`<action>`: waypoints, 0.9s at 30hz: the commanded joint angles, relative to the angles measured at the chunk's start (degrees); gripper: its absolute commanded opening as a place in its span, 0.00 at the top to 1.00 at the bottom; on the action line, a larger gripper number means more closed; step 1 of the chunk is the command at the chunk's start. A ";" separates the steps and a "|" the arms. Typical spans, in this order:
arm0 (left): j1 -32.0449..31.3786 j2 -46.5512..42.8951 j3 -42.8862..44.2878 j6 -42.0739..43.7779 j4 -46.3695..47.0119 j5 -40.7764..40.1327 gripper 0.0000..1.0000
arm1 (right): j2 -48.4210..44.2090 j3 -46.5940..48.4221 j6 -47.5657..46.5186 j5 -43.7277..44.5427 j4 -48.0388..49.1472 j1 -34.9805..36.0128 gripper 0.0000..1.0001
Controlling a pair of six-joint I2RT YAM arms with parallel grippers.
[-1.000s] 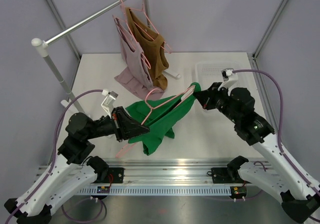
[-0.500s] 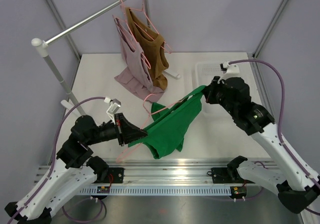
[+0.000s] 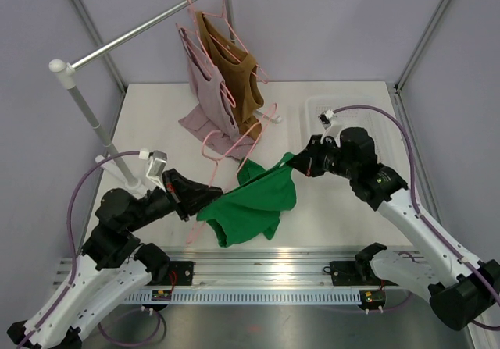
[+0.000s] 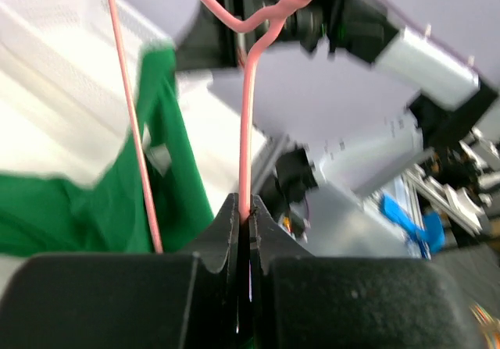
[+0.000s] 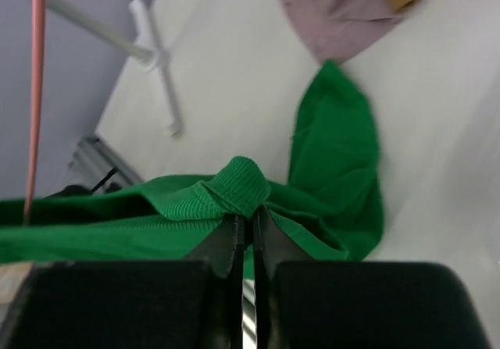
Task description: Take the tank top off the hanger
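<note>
Left gripper (image 4: 244, 208) is pinched tight on the thin pink wire of the hanger (image 4: 247, 122), its jaws fully together around it, and from the fingers the wire rises to a twisted neck. Across from it the right gripper (image 5: 244, 222) is clamped on a ribbed fold of the green tank top (image 3: 254, 201), up at the strap end. Seen from above, the tank top hangs stretched between the two grippers over the white table (image 3: 156, 115), its lower part sagging toward the near edge. One arm of the hanger runs alongside the green cloth; whether a strap is hooked over it I cannot tell. Behind them a mauve top (image 3: 205, 91) and a brown top (image 3: 238, 76) hang on the rail (image 3: 133, 33), and a white basket (image 3: 316, 105) sits near the right arm.
</note>
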 commanded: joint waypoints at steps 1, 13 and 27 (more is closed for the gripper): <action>-0.25 3.14 2.78 1.21 18.54 -9.82 1.00 | -4.27 -3.58 4.70 -19.15 11.81 -0.78 1.00; -3.41 28.29 20.70 19.85 32.11 -33.46 1.00 | -15.51 1.07 2.16 -29.90 -1.98 -0.78 1.00; -8.43 11.34 16.40 13.80 5.41 -41.73 1.00 | -6.23 -3.41 0.05 -6.35 -5.51 10.20 0.24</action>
